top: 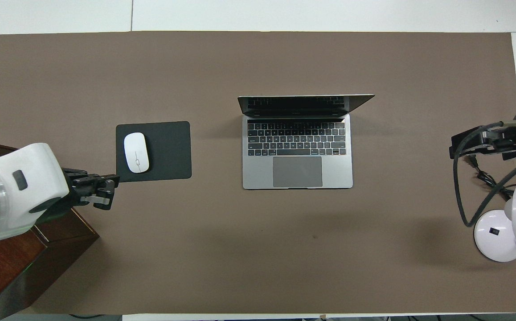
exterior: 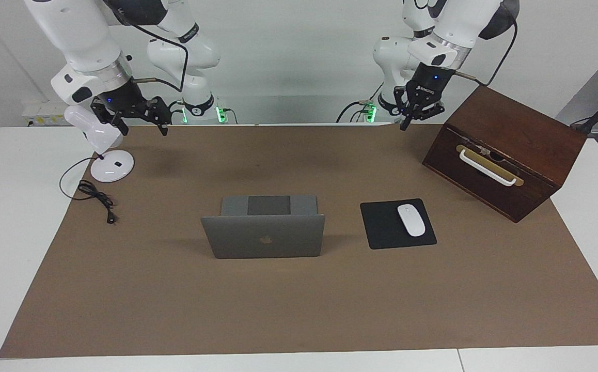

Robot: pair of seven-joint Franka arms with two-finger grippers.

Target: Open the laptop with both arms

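The laptop point(exterior: 264, 227) stands open in the middle of the brown mat point(exterior: 299, 310), lid upright, keyboard toward the robots. Beside it, toward the left arm's end, a white mouse point(exterior: 411, 220) lies on a black pad point(exterior: 381, 227); nearer the robots than the pad sits a wooden box point(exterior: 510, 139). The left gripper point(exterior: 405, 123) hangs in the air just beside the box, fingertips together, holding nothing. The right gripper point(exterior: 162, 126) is raised by the white lamp point(exterior: 112, 166) at the right arm's end; whether its fingers are parted I cannot tell
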